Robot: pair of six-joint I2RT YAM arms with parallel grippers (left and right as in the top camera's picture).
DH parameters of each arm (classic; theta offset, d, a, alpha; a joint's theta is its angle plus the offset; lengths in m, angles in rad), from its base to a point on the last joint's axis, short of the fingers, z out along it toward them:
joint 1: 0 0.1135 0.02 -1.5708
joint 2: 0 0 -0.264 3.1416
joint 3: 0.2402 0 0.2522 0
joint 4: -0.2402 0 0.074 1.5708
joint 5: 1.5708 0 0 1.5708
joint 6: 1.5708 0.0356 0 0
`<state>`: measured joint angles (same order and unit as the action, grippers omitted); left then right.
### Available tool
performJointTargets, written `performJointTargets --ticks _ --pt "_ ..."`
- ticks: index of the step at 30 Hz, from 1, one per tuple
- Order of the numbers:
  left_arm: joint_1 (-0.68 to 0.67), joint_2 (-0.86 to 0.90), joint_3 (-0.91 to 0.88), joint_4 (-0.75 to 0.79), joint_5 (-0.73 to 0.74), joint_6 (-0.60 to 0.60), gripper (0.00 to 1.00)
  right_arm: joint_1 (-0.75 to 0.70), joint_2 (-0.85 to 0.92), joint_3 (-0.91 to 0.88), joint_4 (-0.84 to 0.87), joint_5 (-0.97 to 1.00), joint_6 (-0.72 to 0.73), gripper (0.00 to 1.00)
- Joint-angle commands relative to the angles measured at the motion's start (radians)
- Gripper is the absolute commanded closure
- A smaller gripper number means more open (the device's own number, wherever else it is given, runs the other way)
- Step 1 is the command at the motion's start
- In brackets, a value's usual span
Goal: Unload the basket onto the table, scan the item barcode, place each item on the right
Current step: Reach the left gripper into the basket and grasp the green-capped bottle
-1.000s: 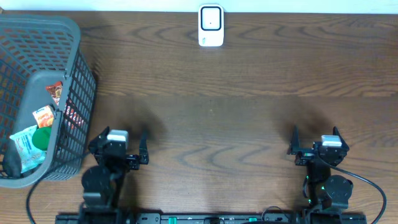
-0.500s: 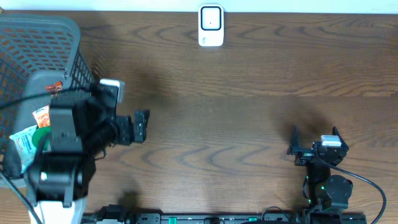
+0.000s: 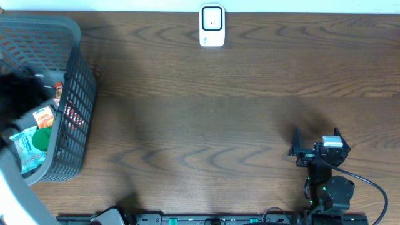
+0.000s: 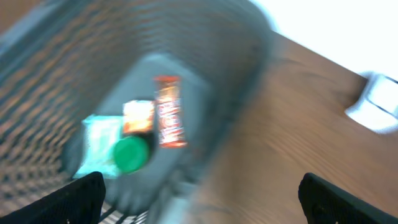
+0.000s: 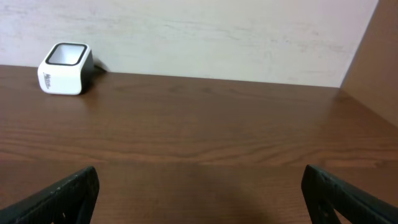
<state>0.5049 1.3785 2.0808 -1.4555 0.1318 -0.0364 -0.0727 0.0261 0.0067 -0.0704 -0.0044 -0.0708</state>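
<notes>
With left gripper (image 4: 202, 200) and right gripper (image 5: 199, 191) released, centre the left one over the bar (image 4: 169, 112) in the basket (image 3: 79, 100).

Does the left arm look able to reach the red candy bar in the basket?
Probably yes: the left pincer is open above the open-topped basket, and the red candy bar lies uncovered inside.

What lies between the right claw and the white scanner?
Nothing: only bare table between the right claw and the scanner, seen overhead.
</notes>
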Motion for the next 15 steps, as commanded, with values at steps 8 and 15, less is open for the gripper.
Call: performJointTargets --ticks 8,15 --pt "0.237 0.314 -0.074 0.013 -0.010 -0.039 0.00 0.009 -0.002 -0.001 -0.004 -0.001 -0.013 0.01" --pt "0.237 0.370 -0.278 0.137 -0.014 0.010 0.01 0.009 -0.002 -0.001 -0.004 -0.001 -0.013 0.01"
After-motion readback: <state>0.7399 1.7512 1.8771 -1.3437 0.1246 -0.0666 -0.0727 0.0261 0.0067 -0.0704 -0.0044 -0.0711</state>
